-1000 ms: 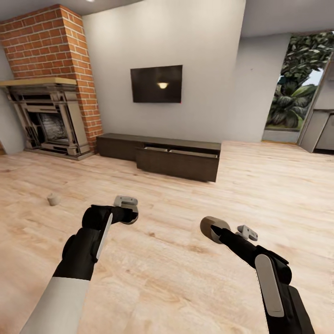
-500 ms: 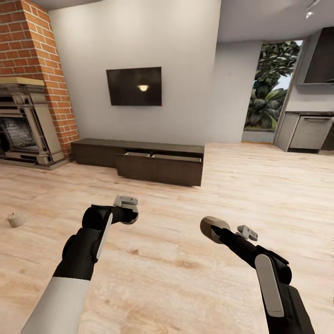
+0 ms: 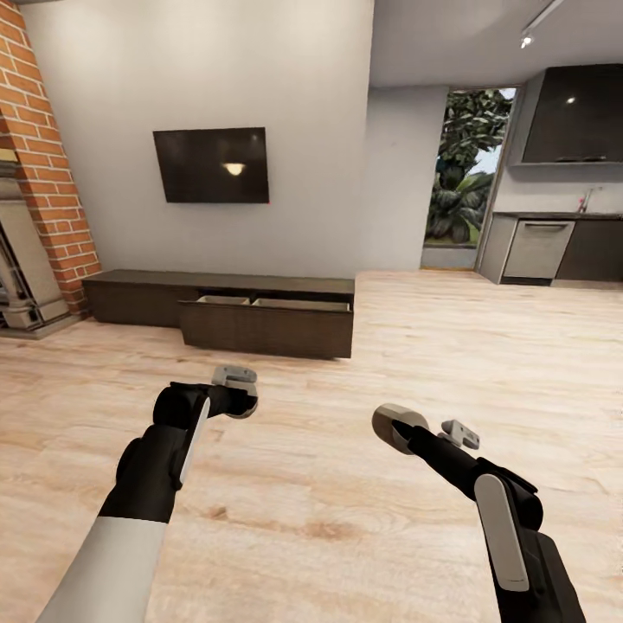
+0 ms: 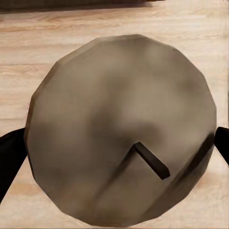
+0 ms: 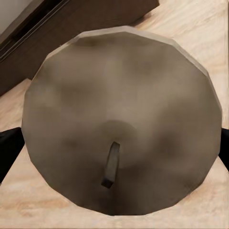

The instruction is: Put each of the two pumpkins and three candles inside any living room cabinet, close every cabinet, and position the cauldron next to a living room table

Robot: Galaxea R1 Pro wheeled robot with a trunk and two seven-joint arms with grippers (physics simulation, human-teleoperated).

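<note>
Beige candles fill both grasps: left gripper [image 3: 235,391] closed on one candle [image 4: 121,131], right gripper [image 3: 424,430] apparently on another [image 5: 121,124]. Next, drive to the open cabinet [image 3: 264,324] ahead and drop them in.

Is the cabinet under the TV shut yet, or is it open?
Open. The cabinet's wide front stands pulled out from the unit, with the pale inside showing along its top.

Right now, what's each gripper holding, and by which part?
Each holds a candle by its sides: left gripper one candle, right gripper another candle, wicks facing the wrist cameras.
</note>
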